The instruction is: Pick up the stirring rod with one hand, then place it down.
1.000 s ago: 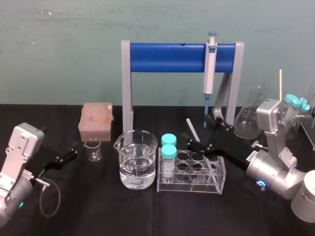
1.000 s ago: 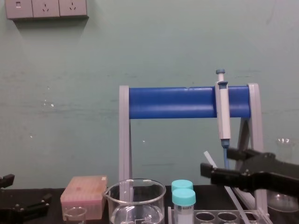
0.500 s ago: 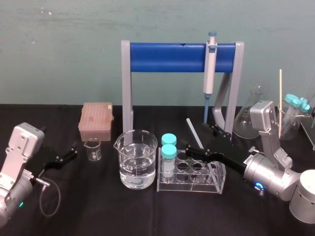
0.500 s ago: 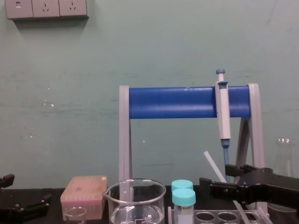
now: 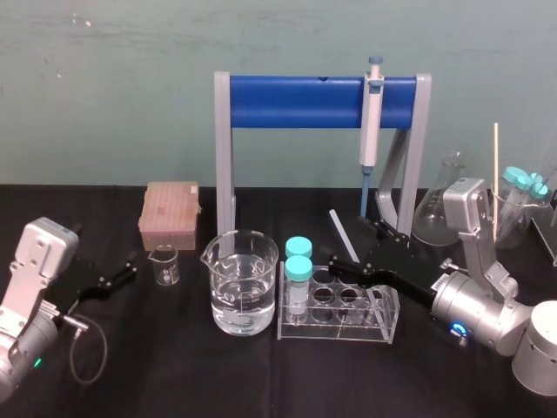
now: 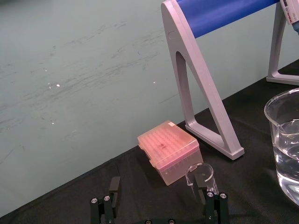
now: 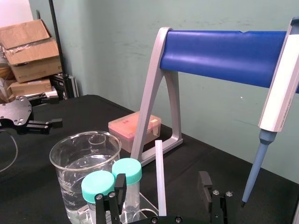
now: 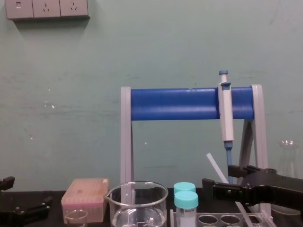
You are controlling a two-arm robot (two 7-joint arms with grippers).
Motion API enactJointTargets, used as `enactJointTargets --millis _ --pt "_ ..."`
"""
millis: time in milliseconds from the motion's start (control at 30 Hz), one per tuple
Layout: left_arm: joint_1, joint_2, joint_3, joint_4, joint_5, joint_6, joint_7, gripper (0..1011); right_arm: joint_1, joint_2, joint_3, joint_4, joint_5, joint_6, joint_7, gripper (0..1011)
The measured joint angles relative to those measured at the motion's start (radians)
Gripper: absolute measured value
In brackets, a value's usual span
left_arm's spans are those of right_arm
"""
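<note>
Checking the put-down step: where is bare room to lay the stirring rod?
Bare cloth runs along the table front, before the large beaker and tube rack; a smaller patch lies behind them, under the stand. Crowded: the right side, around the right gripper, stirring rod and flask. The left gripper sits far left.

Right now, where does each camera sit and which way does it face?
Head: high, looking down at the table; left gripper at left, right gripper by the rack.
Chest: low, facing the wall; right gripper shows lower right.
Left wrist: behind the left gripper's open fingers, facing the pink box.
Right wrist: behind the right gripper's open fingers, facing the stand, rod between them.
Shared: head and chest both show the pipette on the stand.
</note>
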Motion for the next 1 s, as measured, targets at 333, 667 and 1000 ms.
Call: enactJointTargets --millis 333,667,1000 --pt "0.000 0.000 0.000 0.000 0.000 0.000 0.000 1000 0.000 0.001 -0.001 -0.001 0.000 -0.002 0.000 769" --pt "0.000 0.000 0.000 0.000 0.000 0.000 0.000 1000 0.000 0.001 -0.001 -0.002 0.000 -0.003 0.000 450" --pt "0.000 0.000 0.000 0.000 0.000 0.000 0.000 1000 0.000 0.001 -0.001 -0.002 0.000 -0.004 0.000 114"
